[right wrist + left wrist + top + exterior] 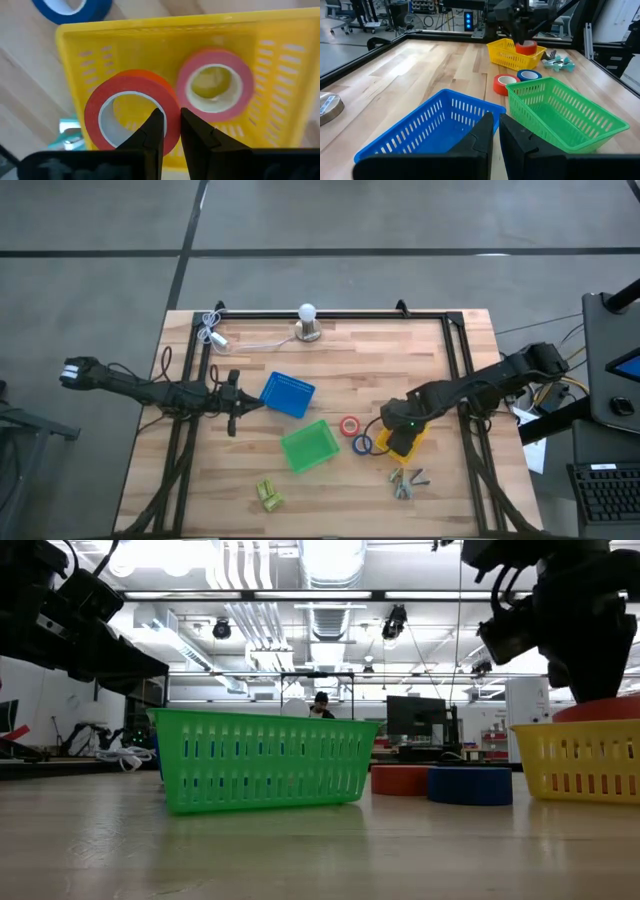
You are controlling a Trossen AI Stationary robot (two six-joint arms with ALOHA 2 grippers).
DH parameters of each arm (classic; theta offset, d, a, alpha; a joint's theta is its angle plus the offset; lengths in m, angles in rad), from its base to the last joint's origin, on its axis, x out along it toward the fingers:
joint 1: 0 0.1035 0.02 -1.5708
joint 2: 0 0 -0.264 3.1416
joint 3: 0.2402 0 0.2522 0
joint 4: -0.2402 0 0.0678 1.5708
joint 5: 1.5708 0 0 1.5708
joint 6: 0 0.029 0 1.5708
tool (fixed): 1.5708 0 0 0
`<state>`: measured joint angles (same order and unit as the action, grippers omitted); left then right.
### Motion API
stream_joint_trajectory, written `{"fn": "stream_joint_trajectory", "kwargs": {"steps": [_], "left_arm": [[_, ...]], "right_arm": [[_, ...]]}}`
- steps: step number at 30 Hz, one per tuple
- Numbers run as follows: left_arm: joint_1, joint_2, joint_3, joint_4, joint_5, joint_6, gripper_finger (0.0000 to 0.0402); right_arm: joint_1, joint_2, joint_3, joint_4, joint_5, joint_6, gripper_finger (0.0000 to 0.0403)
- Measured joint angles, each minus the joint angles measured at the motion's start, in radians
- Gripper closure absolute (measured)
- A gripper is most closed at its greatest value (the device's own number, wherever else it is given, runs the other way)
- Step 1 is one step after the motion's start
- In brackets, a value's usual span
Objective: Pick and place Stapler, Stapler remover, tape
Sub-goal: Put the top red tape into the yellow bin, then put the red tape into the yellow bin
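Blue basket (288,394) near table centre, tilted. Green basket (309,446) just beside it, nearer front edge. Yellow basket (410,442) to right. White bulb on round metal base (308,322) at back edge; coiled white cable (212,333) at back left corner.

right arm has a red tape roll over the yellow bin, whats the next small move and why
Probably open the right gripper and release. Its fingers pinch the wall of a red tape roll that already sits over the yellow bin, beside another red roll lying inside. The left gripper waits by the blue bin.
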<state>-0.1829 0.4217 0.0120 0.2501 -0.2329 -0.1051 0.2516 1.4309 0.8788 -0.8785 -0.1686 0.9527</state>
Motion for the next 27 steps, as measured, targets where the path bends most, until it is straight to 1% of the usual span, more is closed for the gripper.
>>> {"fn": "stream_joint_trajectory", "kwargs": {"steps": [2,6,13,18,22,27], "left_arm": [[0.0,0.0,0.0,0.0,0.0,0.0,0.0367],[0.0,0.0,0.0,0.0,0.0,0.0,0.0367],[0.0,0.0,0.0,0.0,0.0,0.0,0.0367],[0.0,0.0,0.0,-0.004,0.0,0.0,0.0367],[0.0,0.0,0.0,-0.003,0.0,0.0,0.0367],[0.0,0.0,0.0,-0.005,0.0,0.0,0.0367]], "right_arm": [[0.005,0.014,0.0,0.029,-0.008,0.005,0.0358],[0.004,0.037,-0.003,0.022,-0.004,0.001,0.0356],[0.004,0.045,-0.009,0.023,0.004,-0.008,0.0333],[0.004,0.042,-0.005,0.023,0.004,-0.009,0.0304],[0.003,0.028,0.011,0.012,0.0,-0.01,0.0272],[-0.008,0.0,0.057,-0.056,0.047,-0.021,0.0234]]}}
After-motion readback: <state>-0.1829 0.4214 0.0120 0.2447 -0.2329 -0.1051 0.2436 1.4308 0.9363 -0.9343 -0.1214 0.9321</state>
